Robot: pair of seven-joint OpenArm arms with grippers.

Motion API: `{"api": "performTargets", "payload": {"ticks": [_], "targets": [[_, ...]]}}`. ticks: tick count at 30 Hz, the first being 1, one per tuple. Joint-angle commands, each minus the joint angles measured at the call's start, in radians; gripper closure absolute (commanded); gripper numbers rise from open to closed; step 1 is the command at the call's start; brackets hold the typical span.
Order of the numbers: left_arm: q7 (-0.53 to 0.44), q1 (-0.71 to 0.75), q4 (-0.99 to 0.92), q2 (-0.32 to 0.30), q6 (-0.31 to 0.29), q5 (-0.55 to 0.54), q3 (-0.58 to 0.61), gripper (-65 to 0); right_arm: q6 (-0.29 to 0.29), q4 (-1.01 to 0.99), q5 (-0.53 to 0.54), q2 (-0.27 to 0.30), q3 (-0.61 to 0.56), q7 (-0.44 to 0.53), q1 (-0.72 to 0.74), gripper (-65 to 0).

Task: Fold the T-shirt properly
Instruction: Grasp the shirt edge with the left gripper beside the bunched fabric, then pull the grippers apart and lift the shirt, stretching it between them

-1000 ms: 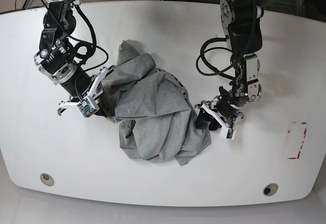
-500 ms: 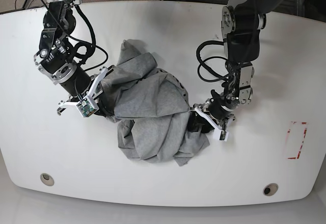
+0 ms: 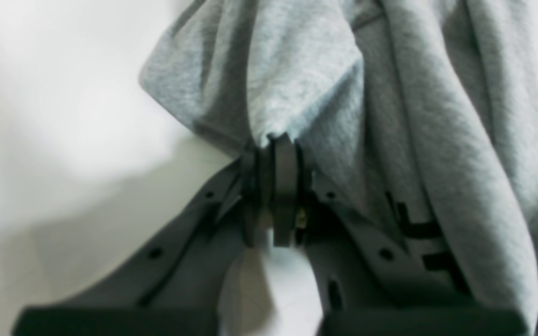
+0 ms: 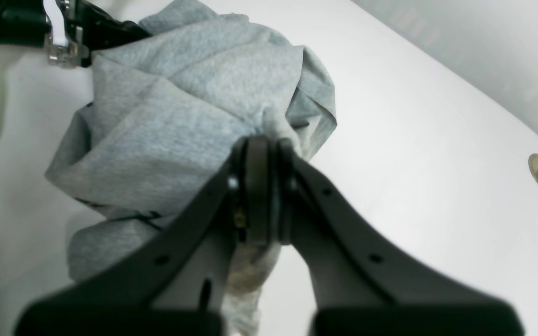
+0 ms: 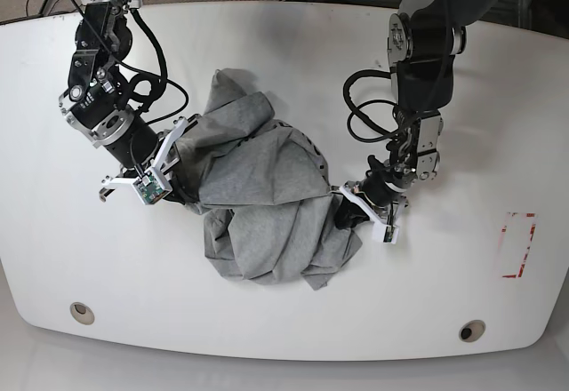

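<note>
Base view puts the heather-grey T-shirt (image 5: 267, 173) around the middle of the white counter (image 5: 169, 293), bunched and wrinkly, a bit toward the left edge, with a loose flap pointing at the near edge. Both grippers have fabric pinched: the left gripper (image 3: 271, 149) is clamped on a fold beside some black lettering (image 3: 421, 228), and the right gripper (image 4: 269, 144) has a pinch on the opposite side.

I'd say the step in hand is getting a solid two-sided grip before straightening or folding. Tbh I'd lift just a little, ease the grippers apart till the slack goes, then lay it down smooth. Go slow, both sides level, cos that left pinch looks small and could slip, and yanking would just twist the layers.

Compared with a second ago, the left gripper has shut on the cloth and shifted inward toward the shirt, nudging the loose flap slightly. Right arm looks basically unchanged.
</note>
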Motion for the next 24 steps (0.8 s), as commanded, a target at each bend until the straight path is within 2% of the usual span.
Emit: {"api": "performTargets", "payload": {"ticks": [1,6,12,24], "targets": [[0.016,-0.015,0.011,-0.008,0.014,0.011,0.002,0.0,-0.004,0.018,0.009,0.007,0.028,0.030,0.016,-2.9],[0.016,-0.015,0.026,-0.024,0.003,0.008,0.001,0.0,-0.004,0.018,0.009,0.007,0.048,0.030,0.016,-2.9],[0.032,0.036,0.135,-0.044,-0.014,0.006,-0.002,0.0,-0.004,0.018,0.009,0.007,0.073,0.030,0.016,-2.9],[0.181,0.175,0.483,-0.113,-0.014,0.006,-0.002,0.0,-0.004,0.016,0.009,0.001,0.160,0.027,0.023,-2.9]]}}
